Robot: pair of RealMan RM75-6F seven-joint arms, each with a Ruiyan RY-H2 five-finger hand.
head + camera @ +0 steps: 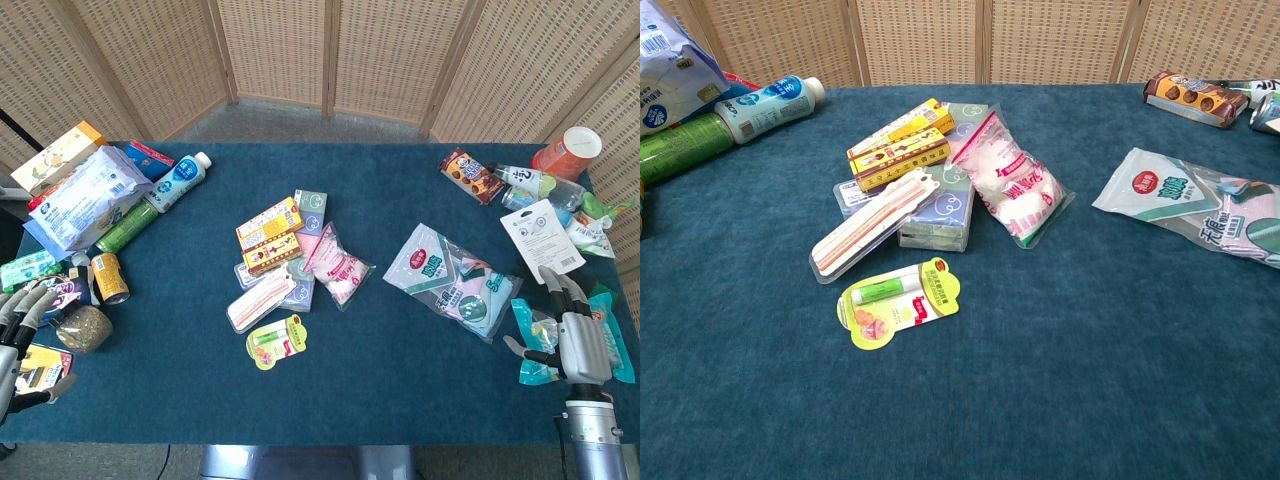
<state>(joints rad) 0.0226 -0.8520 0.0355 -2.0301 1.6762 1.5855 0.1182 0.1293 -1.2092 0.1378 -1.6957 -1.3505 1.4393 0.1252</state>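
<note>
The right robot hand [578, 340] hovers open, fingers spread, over a teal packet [530, 345] at the desk's right edge. The left robot hand [18, 330], also open, hovers by a yellow-black packet [45, 367] at the left edge. The chest view shows neither robot hand, only the central pile with its lip-balm card [900, 300] and other goods at the left and right. The desk [400, 370] is covered in blue cloth; wicker screens [380, 50] stand behind it.

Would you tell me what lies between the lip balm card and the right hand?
In the head view, a clear packet with pastel contents lies between the lip balm card and the right hand, which hovers over teal packets.
</note>
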